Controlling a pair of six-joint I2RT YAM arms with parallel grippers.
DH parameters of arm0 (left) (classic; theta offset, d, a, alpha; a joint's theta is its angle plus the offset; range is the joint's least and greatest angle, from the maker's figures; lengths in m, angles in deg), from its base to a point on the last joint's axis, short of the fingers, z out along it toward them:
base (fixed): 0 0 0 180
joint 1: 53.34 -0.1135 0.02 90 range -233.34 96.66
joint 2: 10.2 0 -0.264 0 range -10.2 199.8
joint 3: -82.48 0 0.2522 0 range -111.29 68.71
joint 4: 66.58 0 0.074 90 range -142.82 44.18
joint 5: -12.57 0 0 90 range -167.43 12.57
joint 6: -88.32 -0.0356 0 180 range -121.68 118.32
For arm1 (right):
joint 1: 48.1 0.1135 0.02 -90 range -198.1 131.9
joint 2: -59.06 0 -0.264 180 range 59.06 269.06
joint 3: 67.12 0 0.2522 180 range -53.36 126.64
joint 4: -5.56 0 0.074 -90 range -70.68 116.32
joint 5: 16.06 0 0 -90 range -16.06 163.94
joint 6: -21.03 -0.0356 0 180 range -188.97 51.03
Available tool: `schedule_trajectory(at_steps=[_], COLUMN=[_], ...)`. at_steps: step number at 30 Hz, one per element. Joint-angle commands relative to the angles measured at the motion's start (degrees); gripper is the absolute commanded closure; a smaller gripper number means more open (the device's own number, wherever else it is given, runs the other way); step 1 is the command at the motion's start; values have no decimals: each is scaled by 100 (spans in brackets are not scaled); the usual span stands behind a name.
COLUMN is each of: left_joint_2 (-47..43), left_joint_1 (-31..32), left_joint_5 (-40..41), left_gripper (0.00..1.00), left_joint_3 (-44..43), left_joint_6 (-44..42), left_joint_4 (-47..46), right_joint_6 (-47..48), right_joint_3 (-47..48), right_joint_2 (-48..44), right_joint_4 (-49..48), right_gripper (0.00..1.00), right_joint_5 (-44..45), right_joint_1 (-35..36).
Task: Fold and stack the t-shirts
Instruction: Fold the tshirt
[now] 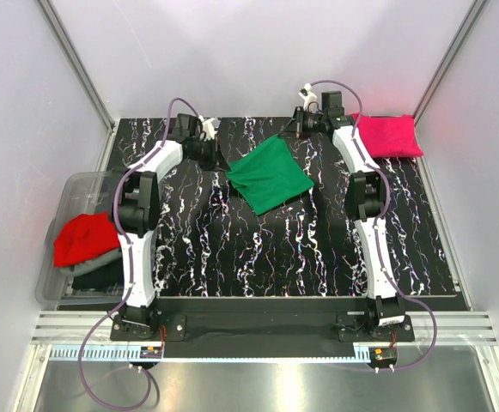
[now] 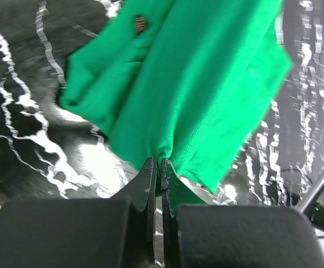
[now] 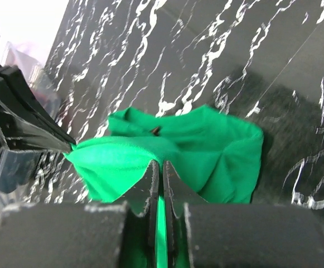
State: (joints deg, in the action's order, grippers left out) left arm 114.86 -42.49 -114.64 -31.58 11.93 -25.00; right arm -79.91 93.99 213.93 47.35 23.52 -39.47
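Table point(image 1: 258, 249): a black mat with white veining. It covers the work area in front of both arm bases.

Clear plastic bin point(image 1: 48, 283): sits at the table's left edge, beside the left arm. There is cloth inside.

Green t-shirt point(image 1: 270, 176): over the middle of the table's far half. It is partly folded and spread as a tilted square, held at its left corner and at its far corner.

Pink t-shirt point(image 1: 388, 135): a folded rectangle lying flat in the far right corner of the table, well apart from the green one.

Red t-shirt point(image 1: 84, 238): bunched on top of the pile in the bin.

Grey t-shirt point(image 1: 94, 260) and black t-shirt point(image 1: 103, 276): under the red one. Only their near edges show.

Left gripper point(image 2: 156, 163): fingers pressed narrow together, with a gather of the green shirt's edge pinched between them.

Right gripper point(image 3: 162, 164): fingers likewise closed tight on green cloth, at the shirt's far corner.
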Motion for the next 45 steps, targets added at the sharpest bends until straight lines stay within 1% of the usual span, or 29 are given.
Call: schedule_trajectory(at_steps=[1, 3, 5, 6, 7, 8, 9, 10, 13, 14, 15, 16, 17, 18, 19, 20, 22, 23, 24, 25, 26, 27, 30, 31, 33, 34, 38, 40, 45], left_joint_2=[194, 300, 423, 467, 476, 485, 476, 389, 47, -42, -121, -270, -358, -429, -508, -517, -430, -377, -263, -201, -140, 17, 308, 361, 484, 520, 643, 669, 932], left_joint_1=[22, 22, 22, 31, 40, 31, 48, 57, 188, 224, 242, 242, 242, 242, 233, 233, 294, 329, 399, 444, 479, 540, 628, 637, 637, 637, 585, 550, 409], left_joint_5=[126, 301, 573, 705, 863, 1265, 1426, 1575, 2514, 2943, 2956, 2896, 2643, 2327, 1950, 1250, 482, -122, -276, -374, -488, -550, -665, -673, -665, -647, -542, -454, 134], left_gripper=[100, 100, 100, 94, 84, 72, 67, 59, 33, 19, 18, 18, 19, 20, 23, 29, 39, 43, 52, 58, 62, 68, 73, 79, 82, 86, 87, 87, 85], left_joint_3=[-351, -490, -666, -737, -825, -921, -1148, -1264, -1616, -1651, -1660, -1652, -1599, -1442, -1380, -1257, -1107, -941, -861, -765, -668, -659, -799, -843, -931, -957, -1036, -1036, -1352], left_joint_6=[98, 116, 142, 160, 169, 177, 125, -67, -550, -656, -762, -876, -903, -947, -930, -869, -659, -588, -404, -324, -263, -166, -95, -78, -42, -42, -33, -95, -410], left_joint_4=[-39, -83, -101, -127, -136, -127, -66, -13, 241, 303, 408, 470, 514, 541, 541, 558, 515, 471, 392, 331, 269, 199, 128, 119, 66, 66, 84, 93, 259], right_joint_6=[-241, -338, -496, -584, -628, -646, -629, -533, -156, -67, 3, 126, 153, 171, 154, 119, -100, -162, -215, -242, -251, -286, -295, -303, -304, -295, -49, 13, 100], right_joint_3=[820, 1223, 1296, 1288, 1296, 1357, 1384, 1358, 859, 448, 218, -2, -196, -572, -724, -925, -1085, -1259, -1322, -1366, -1410, -1428, -1525, -1568, -1770, -1867, -2621, -2833, -3370], right_joint_2=[359, 667, 781, 773, 747, 712, 659, 580, -60, -453, -649, -834, -1114, -1238, -1318, -1414, -1442, -1451, -1433, -1398, -1320, -1284, -1196, -1196, -1239, -1283, -1591, -1635, -1670], right_joint_4=[-456, -631, -851, -1078, -1167, -1247, -1256, -1239, -1090, -1081, -1089, -1089, -1081, -1011, -958, -792, -642, -580, -562, -518, -405, -369, -246, -219, -167, -166, -140, -140, -131], right_gripper=[93, 92, 90, 75, 67, 58, 47, 44, 39, 39, 38, 38, 38, 37, 38, 39, 40, 42, 44, 46, 47, 48, 50, 51, 52, 53, 54, 54, 56], right_joint_5=[233, 295, 392, 531, 620, 699, 787, 935, 1103, 1113, 1121, 1104, 1078, 1025, 894, 797, 430, 236, 7, -334, -425, -504, -724, -742, -786, -829, -847, -830, -724], right_joint_1=[-1, -1, 8, -1, 8, -10, -1, 8, -27, -53, -80, -97, -124, -141, -142, -159, -159, -159, -159, -150, -168, -142, -142, -142, -133, -124, -63, -19, 131])
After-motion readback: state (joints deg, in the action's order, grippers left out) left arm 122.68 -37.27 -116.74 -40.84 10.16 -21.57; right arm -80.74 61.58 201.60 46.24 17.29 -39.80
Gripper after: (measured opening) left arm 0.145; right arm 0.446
